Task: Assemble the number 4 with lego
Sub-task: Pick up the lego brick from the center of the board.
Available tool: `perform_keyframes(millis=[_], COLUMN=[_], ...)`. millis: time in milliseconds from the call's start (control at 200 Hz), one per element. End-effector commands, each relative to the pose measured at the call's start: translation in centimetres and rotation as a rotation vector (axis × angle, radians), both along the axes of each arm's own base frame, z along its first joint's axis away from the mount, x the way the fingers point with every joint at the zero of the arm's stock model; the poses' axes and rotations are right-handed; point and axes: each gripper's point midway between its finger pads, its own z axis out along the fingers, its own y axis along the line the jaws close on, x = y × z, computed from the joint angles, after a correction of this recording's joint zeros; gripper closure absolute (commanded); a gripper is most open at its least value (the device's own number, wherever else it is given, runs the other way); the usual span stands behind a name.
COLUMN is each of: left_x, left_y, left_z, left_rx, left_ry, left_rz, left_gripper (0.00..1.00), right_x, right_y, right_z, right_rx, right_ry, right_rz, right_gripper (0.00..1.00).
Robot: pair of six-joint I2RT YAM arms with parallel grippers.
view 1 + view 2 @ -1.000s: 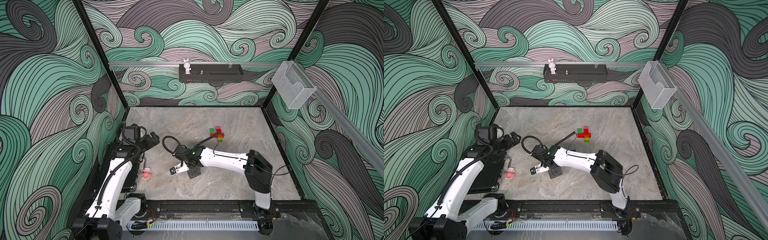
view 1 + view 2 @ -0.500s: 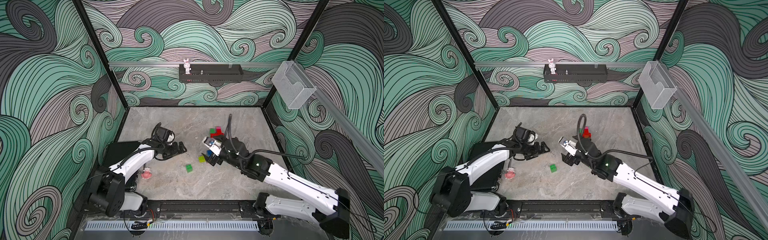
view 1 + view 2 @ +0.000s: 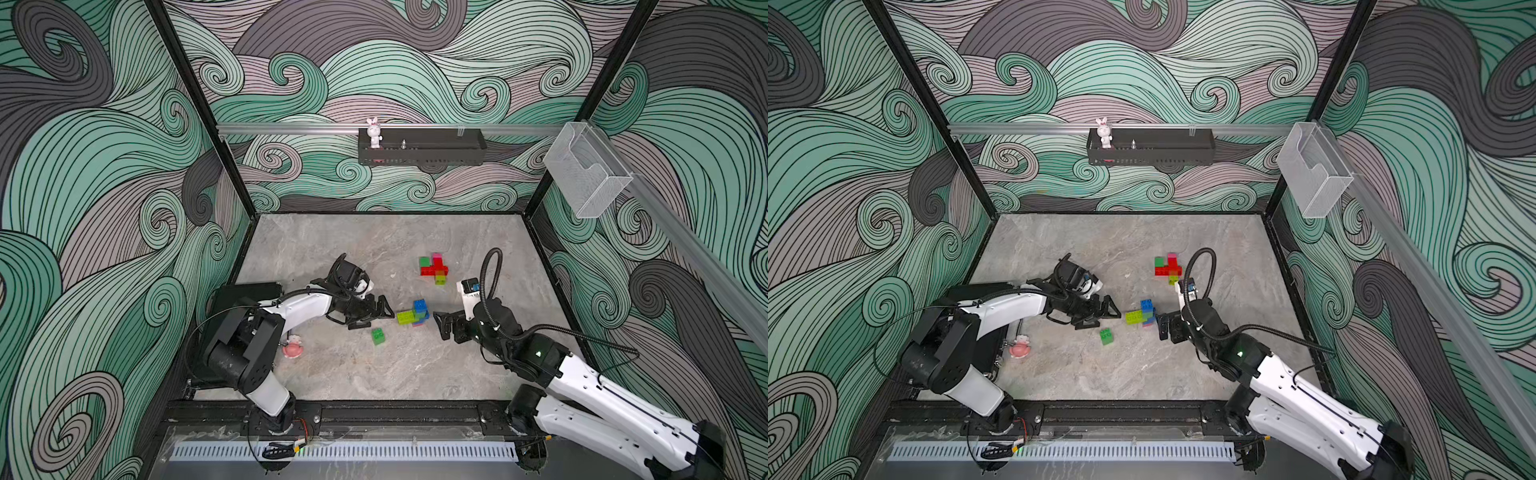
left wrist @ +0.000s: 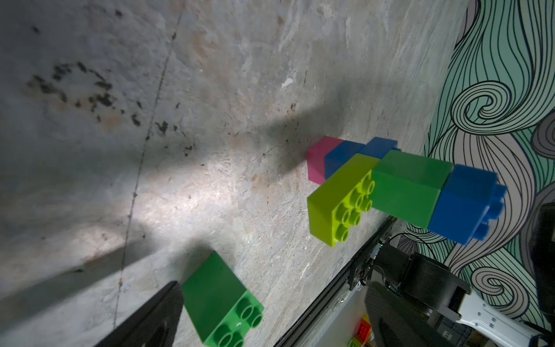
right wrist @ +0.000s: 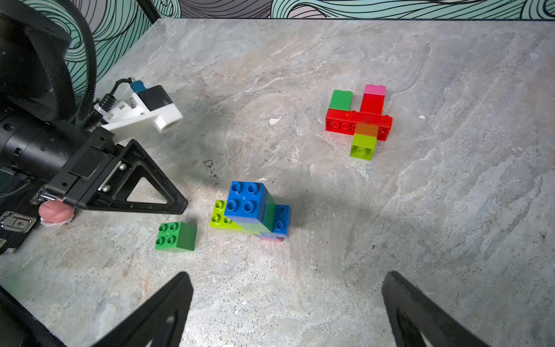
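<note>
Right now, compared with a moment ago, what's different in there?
The right tool has drawn back from the blue-lime stack; the left tool has moved down toward it. Both are open; nothing was gripped or released. The stack, the green brick and the red cluster stayed put.

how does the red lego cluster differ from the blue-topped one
The red lego cluster lies flat, studs sideways; the blue-topped cluster stands stacked, studs up. The red lego cluster sits farther back; the blue-topped cluster sits between the open left claw and right claw. Both mix lime, green and pink bricks.
</note>
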Motion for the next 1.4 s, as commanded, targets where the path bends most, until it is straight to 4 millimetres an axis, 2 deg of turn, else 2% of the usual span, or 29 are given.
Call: perform_keyframes(millis=[0, 230, 450, 565, 701, 836, 911, 991, 1021, 1046, 1146, 1261, 1396], left_x=[-0.7, -1.9, -2.3, -2.7, -2.9, -2.3, -1.7, -1.4, -1.7, -1.8, -2.8, -3.3, -3.4], left_y=[-0.7, -0.6, -0.9, -1.1, 0.4, 2.6, 2.8, 2.1, 1.9, 1.4, 0.2, -0.1, 0.0], left_z=[-0.2, -0.7, 0.2, 0.2, -1.1, -2.7, -2.6, -2.6, -2.9, -2.0, -2.2, -2.3, -1.6], left_rx=[-0.026, -0.033, -0.056, -0.058, 0.061, 0.260, 0.301, 0.283, 0.271, 0.233, 0.162, 0.142, 0.092], left_ry=[-0.008, 0.020, -0.021, -0.032, -0.055, -0.246, -0.377, -0.475, -0.491, -0.531, -0.609, -0.737, -0.898], left_rz=[-0.044, -0.040, -0.067, -0.093, -0.102, -0.137, -0.150, -0.167, -0.186, -0.200, -0.286, -0.365, -0.380], left_gripper=[0.01, 0.01, 0.01, 0.02, 0.01, 0.01, 0.02, 0.02, 0.02, 0.02, 0.06, 0.10, 0.17], right_x=[0.4, 0.4, 0.4, 0.7, 0.7, 0.9, 1.0, 1.0, 1.1, 1.1, 1.0, 1.0, 1.0], right_y=[-0.7, -0.6, -0.3, 0.1, 0.2, 0.0, -0.1, -0.3, -0.4, -0.4, -0.6, -0.6, -0.4], right_z=[0.8, 0.6, -0.2, 0.3, 0.4, 0.6, 0.8, 1.0, 1.0, 0.9, 0.5, 0.1, -0.2], right_rx=[0.034, 0.008, -0.020, -0.002, -0.007, -0.001, 0.016, 0.015, 0.009, 0.002, -0.026, -0.030, -0.033], right_ry=[-0.028, -0.031, -0.014, -0.036, -0.046, -0.083, -0.111, -0.127, -0.129, -0.127, -0.110, -0.097, -0.080], right_rz=[-0.057, -0.036, -0.013, -0.008, -0.001, -0.008, -0.012, -0.015, -0.016, -0.015, -0.017, -0.022, -0.015], right_gripper=[0.01, 0.00, 0.01, 0.00, 0.00, 0.00, 0.00, 0.01, 0.00, 0.01, 0.01, 0.01, 0.01])
